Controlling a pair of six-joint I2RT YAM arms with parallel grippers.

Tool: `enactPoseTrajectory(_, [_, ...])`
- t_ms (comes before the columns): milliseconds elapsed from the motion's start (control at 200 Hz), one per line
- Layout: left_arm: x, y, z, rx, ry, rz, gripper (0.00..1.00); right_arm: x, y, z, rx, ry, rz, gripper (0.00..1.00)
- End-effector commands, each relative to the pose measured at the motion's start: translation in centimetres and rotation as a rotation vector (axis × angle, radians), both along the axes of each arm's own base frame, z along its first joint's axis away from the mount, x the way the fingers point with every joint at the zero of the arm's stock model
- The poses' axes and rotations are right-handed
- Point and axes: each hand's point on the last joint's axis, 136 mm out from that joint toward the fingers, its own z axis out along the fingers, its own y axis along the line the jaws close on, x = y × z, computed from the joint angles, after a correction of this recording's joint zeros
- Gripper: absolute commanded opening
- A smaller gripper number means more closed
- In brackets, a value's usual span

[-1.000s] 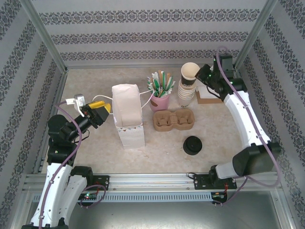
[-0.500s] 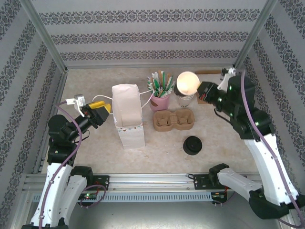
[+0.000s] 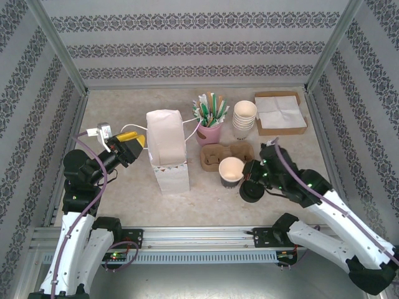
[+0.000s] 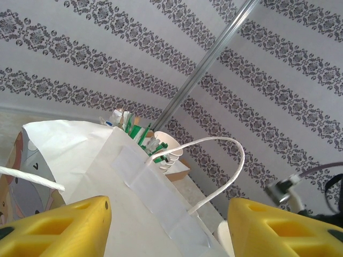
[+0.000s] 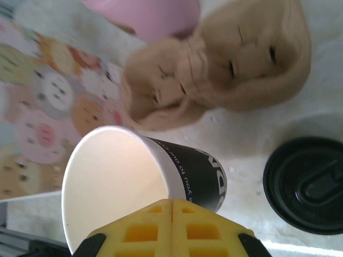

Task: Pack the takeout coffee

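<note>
- Closed right up at the right pincer (image 5: 171, 213), yellow fingers meeting on the rim wall of the coffee cup (image 5: 150, 176); judged a pinch on that thin paper, one finger inside and one outside.
- From the top view, cup at 9 o'clock of that pincer, upright, mouth open, no lid on; base on the bench (image 3: 206, 194) or off it, cannot tell which.
- Probably very light: pale bare inside, looks empty.
- Thin paper, soft at the rim, likely a little stiffer lower down under the dark printed band; easily squashed oval or creased by a hard squeeze.
- While open, best taken by the rim pinch as now. Once capped, better around the body just below the lid, with gentle pressure, kept upright.
- At 4 o'clock of the cup, just beside it: black lid (image 5: 308, 184), flat on the bench, glossy, probably slippery and springy. One lid or a low stack, cannot tell.
- Needs seating square with an even press around the rim, or may pop off.
- At 12 o'clock of the cup, close by: pulp carrier (image 3: 215, 156) with two wells.
- At 9 o'clock, apart from the cup: paper bag (image 3: 167, 146), standing, flimsy, prone to tipping if nudged.
- Spread apart at the left pincer (image 4: 170, 227), nothing visibly gripped, with the bag's top and handle loop ahead of the fingers.
</note>
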Motion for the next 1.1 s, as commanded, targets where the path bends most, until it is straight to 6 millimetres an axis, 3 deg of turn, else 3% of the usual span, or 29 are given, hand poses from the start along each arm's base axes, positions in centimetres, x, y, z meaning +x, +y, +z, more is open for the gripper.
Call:
enactPoseTrajectory(0, [-0.2, -0.3, 0.8, -0.007, -0.037, -0.027, 0.60, 0.6, 1.2, -1.5, 0.029, 0.003, -0.026, 0.00])
enactPoseTrajectory(170, [-0.3, -0.4, 0.7, -0.005, -0.036, -0.030, 0.59, 0.4, 2.2, -5.1, -0.003, 0.062, -0.010, 0.00])
enactPoseTrajectory(345, [-0.2, -0.4, 0.7, -0.003, -0.032, -0.031, 0.59, 0.4, 2.6, -7.2, -0.002, 0.081, -0.019, 0.00])
enactPoseTrajectory(635, [-0.2, -0.4, 0.6, -0.005, -0.030, -0.034, 0.59, 0.2, 3.1, -8.6, 0.025, 0.078, -0.004, 0.00])
enactPoseTrajectory(1094, [-0.2, -0.4, 0.6, -0.006, -0.031, -0.036, 0.59, 0.7, 2.8, -8.5, -0.053, 0.025, 0.034, 0.00])
